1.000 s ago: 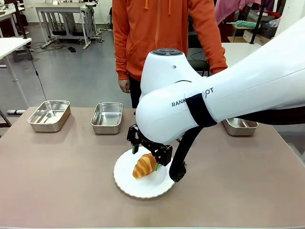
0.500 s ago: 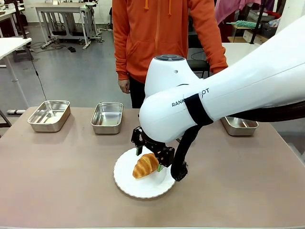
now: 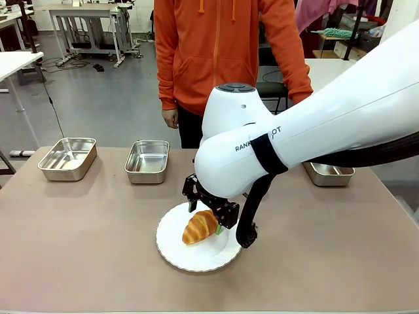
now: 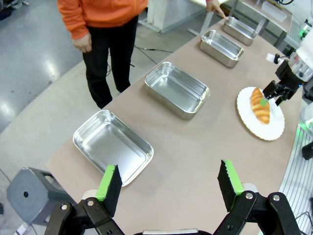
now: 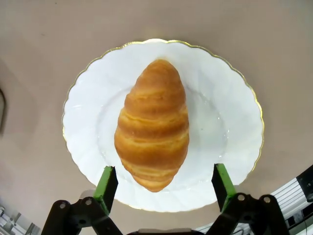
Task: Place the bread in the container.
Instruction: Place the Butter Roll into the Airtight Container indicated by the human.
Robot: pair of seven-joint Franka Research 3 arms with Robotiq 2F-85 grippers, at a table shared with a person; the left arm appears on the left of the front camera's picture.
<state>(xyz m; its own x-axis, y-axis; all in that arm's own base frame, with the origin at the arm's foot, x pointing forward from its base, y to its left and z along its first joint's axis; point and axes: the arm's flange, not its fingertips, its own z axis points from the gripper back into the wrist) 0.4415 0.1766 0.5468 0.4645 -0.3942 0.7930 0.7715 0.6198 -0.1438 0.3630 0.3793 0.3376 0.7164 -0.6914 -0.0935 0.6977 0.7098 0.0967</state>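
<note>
Right tool [image 5: 165, 178]: stood released, jaws straddling bread [image 5: 152, 125], which lay on white plate [image 5: 230, 147], mid-tabletop [image 3: 78, 248]. Left tool [image 4: 170, 181]: released, empty. Hazard: closing on the tapered 6 o'clock end alone might let it swivel or slip. Long axis ran 12-to-6 o'clock in right wrist view.

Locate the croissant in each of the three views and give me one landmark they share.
Front view: the bread lies low in the centre, on the white plate.
Left wrist view: the bread is small at the far right, on the same plate.
Right wrist view: the bread sits large in the middle, on the plate.
Shared landmark: the round, scallop-edged white plate under it.
</note>
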